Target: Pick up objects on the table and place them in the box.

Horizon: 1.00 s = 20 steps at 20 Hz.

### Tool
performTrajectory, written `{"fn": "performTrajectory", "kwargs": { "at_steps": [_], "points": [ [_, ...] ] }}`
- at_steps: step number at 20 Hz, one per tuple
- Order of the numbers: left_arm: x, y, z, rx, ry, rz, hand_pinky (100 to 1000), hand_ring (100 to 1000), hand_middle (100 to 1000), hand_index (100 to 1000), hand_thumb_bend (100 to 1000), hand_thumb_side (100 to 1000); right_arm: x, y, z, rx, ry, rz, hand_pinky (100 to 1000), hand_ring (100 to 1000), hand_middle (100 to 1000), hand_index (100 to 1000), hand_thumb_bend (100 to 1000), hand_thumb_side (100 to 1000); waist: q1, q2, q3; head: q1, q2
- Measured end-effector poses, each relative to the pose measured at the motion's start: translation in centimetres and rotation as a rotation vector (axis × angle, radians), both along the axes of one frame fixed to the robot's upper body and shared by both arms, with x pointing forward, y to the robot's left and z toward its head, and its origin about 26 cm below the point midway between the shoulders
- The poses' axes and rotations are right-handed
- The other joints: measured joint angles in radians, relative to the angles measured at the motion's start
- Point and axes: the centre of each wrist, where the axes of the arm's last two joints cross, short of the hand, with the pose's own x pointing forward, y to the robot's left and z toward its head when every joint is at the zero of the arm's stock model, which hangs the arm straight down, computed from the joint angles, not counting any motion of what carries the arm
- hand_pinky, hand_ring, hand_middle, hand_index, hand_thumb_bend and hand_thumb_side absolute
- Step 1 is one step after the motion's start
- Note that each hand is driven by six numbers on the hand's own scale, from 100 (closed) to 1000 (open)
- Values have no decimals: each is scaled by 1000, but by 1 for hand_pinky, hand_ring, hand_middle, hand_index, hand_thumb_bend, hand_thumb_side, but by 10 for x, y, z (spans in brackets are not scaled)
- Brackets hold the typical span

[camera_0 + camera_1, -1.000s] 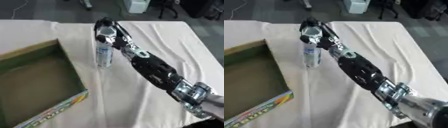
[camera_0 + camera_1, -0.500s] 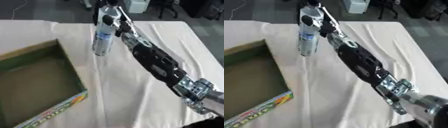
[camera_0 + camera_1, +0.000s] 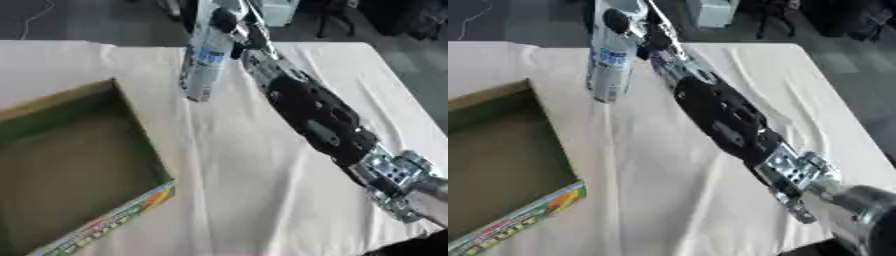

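Cream cloth [image 3: 262, 200] covers the whole table, creased here and there, and dark floor with some furniture shows past its far edge.

Nearest the camera, at the lower left, sits the box [image 3: 131, 215]: an open cardboard tray with a printed, coloured outer rim and a plain brown floor. As far as its visible part goes, nothing lies inside it, so no object has been delivered yet, though its left and near portions run out of view.

From the lower right the robot's right arm [image 3: 319, 120] stretches diagonally up and across the cloth toward the far side. At its end, near the top of the view, the right hand [image 3: 633, 26] has its fingers curled round the upper part of a bottle [image 3: 206, 62], a pale cylinder with a blue-and-white label. That bottle hangs tilted, lifted clear of the cloth, its base above the table just beyond the box's far right corner; whether a cap is on it is hard to say, since the hand hides the top.

By my reading the pick is done and the carry is under way. What remains is to bring the bottle leftward and nearer over the box opening, lower it, and let go. No other object shows on the cloth in these views. The left hand is out of sight.
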Motion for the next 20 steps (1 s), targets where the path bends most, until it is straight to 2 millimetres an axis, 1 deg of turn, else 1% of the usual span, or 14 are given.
{"fn": "performTrajectory", "kwargs": {
  "at_steps": [3,7,13,20],
  "points": [
    [0,0,1,0,-4,-5,773,835,840,787,167,1000,-4,9,9,-7,-20,65,100,100,100,138,582,100,0,0,1,0,0],
    [0,-1,4,-2,-10,-12,774,834,839,788,167,1000,-9,17,17,-25,-36,135,100,100,100,140,584,100,0,-1,7,-1,0],
    [0,-4,13,-11,-33,-28,775,831,838,789,168,1000,-11,23,17,-40,-22,208,100,100,100,148,588,100,0,-5,19,-2,0],
    [-1,-10,24,-30,-52,-59,777,829,837,790,168,1000,-16,32,18,-65,-17,294,100,100,100,157,597,100,-4,-11,46,-28,0]
  ]
}}
